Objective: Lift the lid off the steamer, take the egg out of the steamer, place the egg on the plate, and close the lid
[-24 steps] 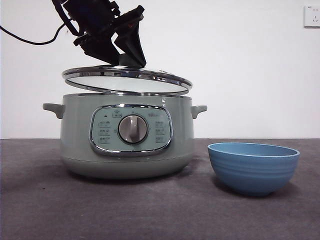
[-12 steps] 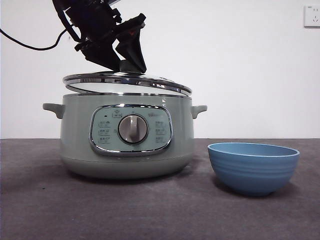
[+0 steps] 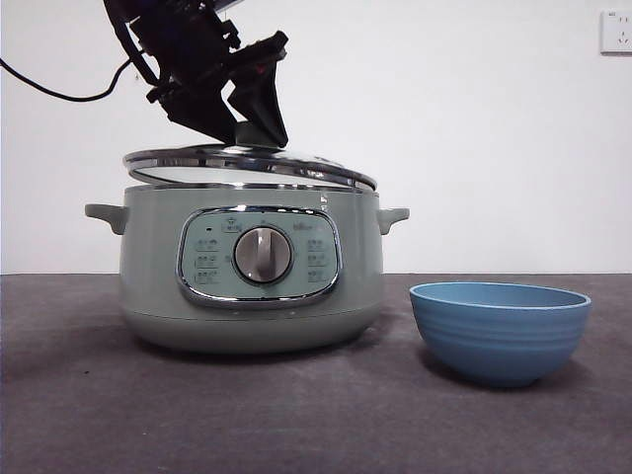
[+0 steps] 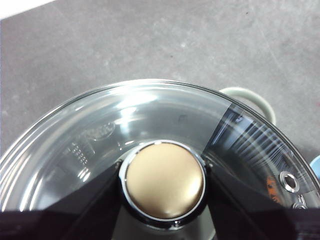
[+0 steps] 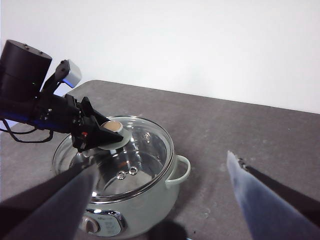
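From the front, the left hand (image 3: 249,126) grasps the knob of the lid (image 3: 252,165), tilted just over the steamer (image 3: 251,276); the plate (image 3: 501,331) sits beside it on the surface (image 3: 296,415). Its wrist view shows jaws clamping the knob. Right wrist view: right hand (image 5: 160,200) spread wide, above.

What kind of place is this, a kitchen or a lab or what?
Probably a robot test setup, not a real kitchen: the steamer and blue bowl sit on a bare grey table before a blank white wall with one socket.
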`<state>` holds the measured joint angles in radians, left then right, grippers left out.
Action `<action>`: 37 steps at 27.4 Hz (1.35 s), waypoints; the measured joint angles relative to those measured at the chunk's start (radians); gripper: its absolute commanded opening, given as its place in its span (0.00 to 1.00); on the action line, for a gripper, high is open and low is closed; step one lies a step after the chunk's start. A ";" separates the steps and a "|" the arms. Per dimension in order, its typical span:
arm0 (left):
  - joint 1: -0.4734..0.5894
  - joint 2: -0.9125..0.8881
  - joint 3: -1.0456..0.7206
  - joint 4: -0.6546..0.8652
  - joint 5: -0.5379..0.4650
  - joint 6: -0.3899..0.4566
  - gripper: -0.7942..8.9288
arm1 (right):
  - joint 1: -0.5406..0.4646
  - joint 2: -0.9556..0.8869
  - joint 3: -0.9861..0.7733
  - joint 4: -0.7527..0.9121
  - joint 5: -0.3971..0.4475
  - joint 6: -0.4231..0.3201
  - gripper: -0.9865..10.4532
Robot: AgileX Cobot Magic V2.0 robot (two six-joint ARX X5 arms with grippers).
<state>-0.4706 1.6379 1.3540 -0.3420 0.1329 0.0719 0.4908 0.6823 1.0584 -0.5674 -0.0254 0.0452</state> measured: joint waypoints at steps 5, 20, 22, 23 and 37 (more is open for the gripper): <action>0.000 0.012 0.000 0.000 0.000 -0.001 0.07 | 0.000 0.000 0.000 0.000 -0.001 0.000 0.48; 0.000 0.029 0.023 -0.052 0.004 -0.002 0.43 | 0.000 0.000 0.000 0.000 -0.001 0.000 0.48; 0.000 0.029 0.024 -0.056 0.004 -0.002 0.62 | 0.000 0.000 0.000 0.000 -0.001 0.000 0.48; 0.000 0.029 0.025 -0.058 0.004 -0.002 0.63 | 0.000 0.000 0.000 0.000 -0.001 0.000 0.48; 0.007 -0.089 0.051 -0.213 0.000 0.006 0.63 | 0.000 0.000 0.000 -0.097 -0.021 0.000 0.47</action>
<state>-0.4633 1.5490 1.4055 -0.5549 0.1329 0.0780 0.4908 0.6823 1.0584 -0.6643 -0.0460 0.0452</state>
